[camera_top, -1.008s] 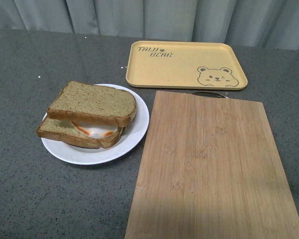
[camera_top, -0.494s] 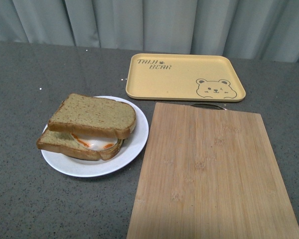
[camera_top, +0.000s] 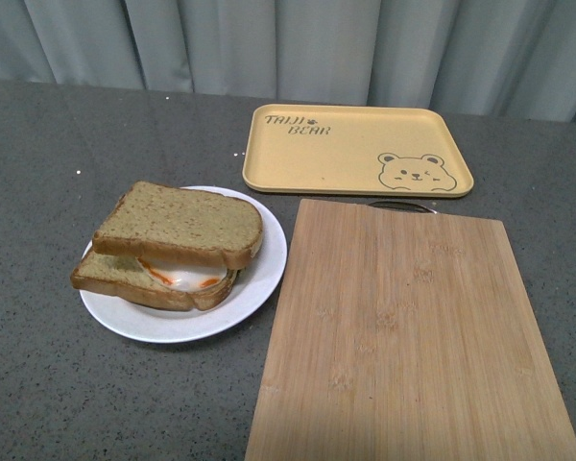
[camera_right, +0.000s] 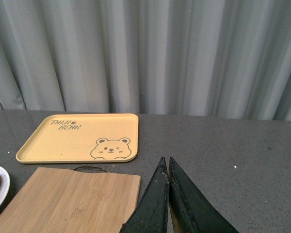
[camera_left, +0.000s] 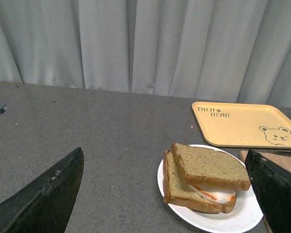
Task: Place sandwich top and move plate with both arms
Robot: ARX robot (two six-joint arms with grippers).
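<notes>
The sandwich top [camera_top: 180, 224], a plain brown bread slice, lies askew on a lower slice bearing a fried egg [camera_top: 187, 277] with red sauce, on the round white plate [camera_top: 259, 274] at the table's left. No arm shows in the front view. In the left wrist view my left gripper [camera_left: 167, 167] is open and empty; its black fingers [camera_left: 48, 194] stand wide apart, raised on the near side of the plate [camera_left: 247, 213] and the sandwich top [camera_left: 208, 167]. My right gripper [camera_right: 166, 162] is shut and empty, over grey table right of the board.
A wooden board [camera_top: 408, 331] lies right of the plate, touching or nearly touching its rim. A yellow bear tray [camera_top: 355, 149] sits behind the board. Grey curtains close off the back. The grey tabletop [camera_top: 38, 192] extends left of the plate.
The front view shifted between one second and half a second ago, so everything sits lower in the picture. The sandwich, plate, board and tray keep their places relative to each other.
</notes>
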